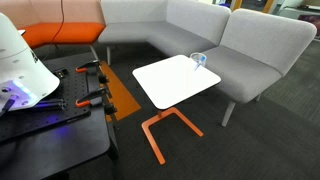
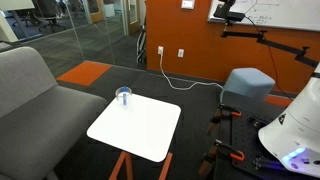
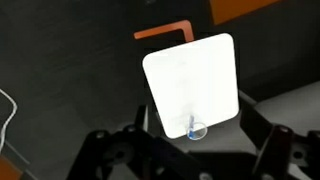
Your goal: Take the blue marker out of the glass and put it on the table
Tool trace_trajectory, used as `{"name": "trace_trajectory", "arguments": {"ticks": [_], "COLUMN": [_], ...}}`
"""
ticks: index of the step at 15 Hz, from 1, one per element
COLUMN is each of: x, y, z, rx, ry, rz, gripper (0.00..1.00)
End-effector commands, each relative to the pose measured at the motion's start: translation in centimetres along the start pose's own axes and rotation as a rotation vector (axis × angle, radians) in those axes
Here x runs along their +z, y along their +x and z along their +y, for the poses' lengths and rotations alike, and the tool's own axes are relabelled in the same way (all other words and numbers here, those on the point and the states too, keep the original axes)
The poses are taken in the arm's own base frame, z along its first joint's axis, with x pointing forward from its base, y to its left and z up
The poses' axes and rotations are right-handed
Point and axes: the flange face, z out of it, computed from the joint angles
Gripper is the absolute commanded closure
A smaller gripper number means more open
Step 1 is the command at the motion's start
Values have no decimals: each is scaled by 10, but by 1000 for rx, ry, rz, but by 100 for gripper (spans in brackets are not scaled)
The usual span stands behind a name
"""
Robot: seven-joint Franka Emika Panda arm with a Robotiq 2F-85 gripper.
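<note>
The table (image 1: 165, 88) has a white rounded-square top on an orange tube frame and shows in both exterior views (image 2: 145, 135). The glass (image 1: 199, 60) stands upright at the top's far corner by the sofa, also in an exterior view (image 2: 124, 96). In the wrist view the glass (image 3: 196, 129) sits at the lower edge of the white top (image 3: 190, 65), with the blue marker (image 3: 190, 122) standing in it. My gripper (image 3: 190, 162) is open and empty, high above the glass, its dark fingers spread wide on either side. Only the second exterior view shows it.
A grey corner sofa (image 1: 200, 28) wraps round the table's far sides (image 2: 30, 90). A black workbench (image 1: 50, 135) with orange clamps (image 1: 92, 85) holds the white robot base (image 2: 295, 130). A light blue ottoman (image 2: 247, 85) stands near an orange wall.
</note>
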Motion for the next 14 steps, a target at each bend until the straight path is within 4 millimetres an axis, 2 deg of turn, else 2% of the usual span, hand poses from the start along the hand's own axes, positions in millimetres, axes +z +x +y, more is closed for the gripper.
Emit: {"name": "trace_trajectory", "arguments": {"ticks": [1, 9, 12, 14], "x": [-1, -1, 24, 48], "y": [0, 0, 29, 50], "z": [0, 0, -23, -53], "rx": [0, 0, 0, -8], "ry": [0, 0, -10, -16], "rz": [-1, -1, -30, -47], "gripper": [0, 0, 0, 0]}}
